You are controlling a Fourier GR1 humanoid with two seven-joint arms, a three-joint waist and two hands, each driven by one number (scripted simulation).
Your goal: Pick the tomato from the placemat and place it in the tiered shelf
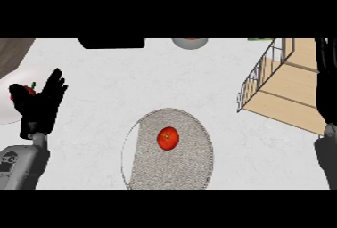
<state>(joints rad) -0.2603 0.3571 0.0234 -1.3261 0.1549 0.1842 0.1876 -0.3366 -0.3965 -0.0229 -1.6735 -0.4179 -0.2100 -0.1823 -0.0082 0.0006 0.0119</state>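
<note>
1. Placemat (pixel 191 173), near centre, carries the tomato (pixel 168 138).
2. Left hand (pixel 43 100) rests open at left; right hand (pixel 326 89) (state cannot be told) at right edge.
3. Tomato lies between them; tiered shelf (pixel 283 89) far right.

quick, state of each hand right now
Black left hand: open, fingers straight up.
Black right hand: cut off at the right edge, cannot be told.

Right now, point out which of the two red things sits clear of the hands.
The tomato in the middle of the round grey placemat; the other red one is partly hidden behind the left hand.
</note>
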